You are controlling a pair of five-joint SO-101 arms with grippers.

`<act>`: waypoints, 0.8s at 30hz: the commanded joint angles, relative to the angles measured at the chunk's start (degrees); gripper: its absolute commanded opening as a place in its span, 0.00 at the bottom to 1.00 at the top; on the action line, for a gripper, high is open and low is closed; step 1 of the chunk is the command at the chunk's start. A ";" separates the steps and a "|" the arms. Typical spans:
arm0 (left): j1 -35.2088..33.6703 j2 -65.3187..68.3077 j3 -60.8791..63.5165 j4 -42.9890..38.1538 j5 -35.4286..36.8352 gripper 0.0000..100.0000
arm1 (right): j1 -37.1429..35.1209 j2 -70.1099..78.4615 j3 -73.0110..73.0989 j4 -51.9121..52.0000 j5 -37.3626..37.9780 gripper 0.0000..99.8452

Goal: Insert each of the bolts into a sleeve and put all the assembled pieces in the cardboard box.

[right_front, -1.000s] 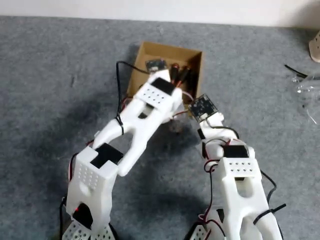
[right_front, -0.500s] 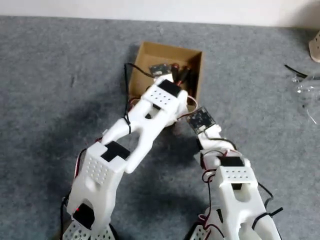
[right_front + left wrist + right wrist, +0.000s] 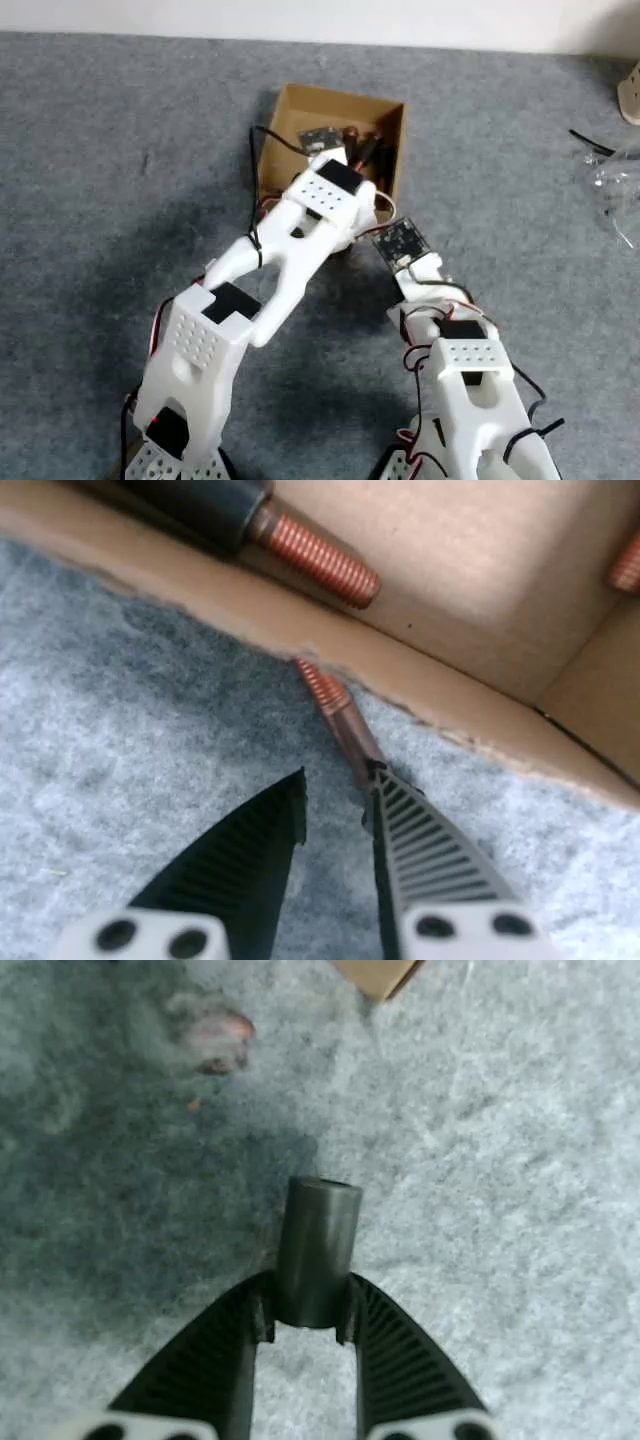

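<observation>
The cardboard box (image 3: 300,105) stands on the grey carpet at the far middle, with assembled pieces (image 3: 362,150) inside. One of them, a black sleeve with a copper bolt (image 3: 300,555) in it, lies along the box wall (image 3: 470,715). A loose copper bolt (image 3: 335,715) lies on the carpet against the outside of that wall. My left gripper (image 3: 338,780) is open just short of it, one fingertip touching the bolt's end. My right gripper (image 3: 305,1300) is shut on a dark sleeve (image 3: 318,1240), held above the carpet near the box corner (image 3: 380,975).
The left arm (image 3: 300,230) leans over the box's near edge, with the right arm (image 3: 470,370) close beside it. A blurred copper-coloured piece (image 3: 215,1038) lies on the carpet beyond the sleeve. Clear plastic and cables (image 3: 610,170) sit at the right edge.
The left arm has moved down a little, beside the box's near wall. The right arm has moved down a little, still holding the sleeve.
</observation>
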 commanded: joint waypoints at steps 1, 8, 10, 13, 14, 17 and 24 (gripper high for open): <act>0.40 1.98 -1.27 -0.35 0.35 0.12 | 0.57 -1.80 -0.66 -2.15 -0.62 0.00; 0.22 7.52 -5.41 -0.26 0.35 0.12 | 0.57 -1.27 -0.57 -2.15 -0.62 0.00; -0.22 8.48 -7.87 0.53 0.35 0.12 | 0.66 -1.27 -0.22 -2.15 -0.62 0.00; -0.13 9.54 -11.03 3.87 0.35 0.12 | 0.66 -1.80 2.07 -4.79 -0.62 0.00; -0.13 9.98 -11.91 4.84 0.35 0.12 | 0.66 -1.80 2.68 -6.02 -0.62 0.00; -0.22 11.30 -14.02 7.21 0.35 0.12 | 0.75 -1.80 3.03 -6.99 -0.62 0.00; -0.40 11.82 -15.34 11.96 3.43 0.09 | 0.57 -1.80 3.12 -6.99 -0.53 0.00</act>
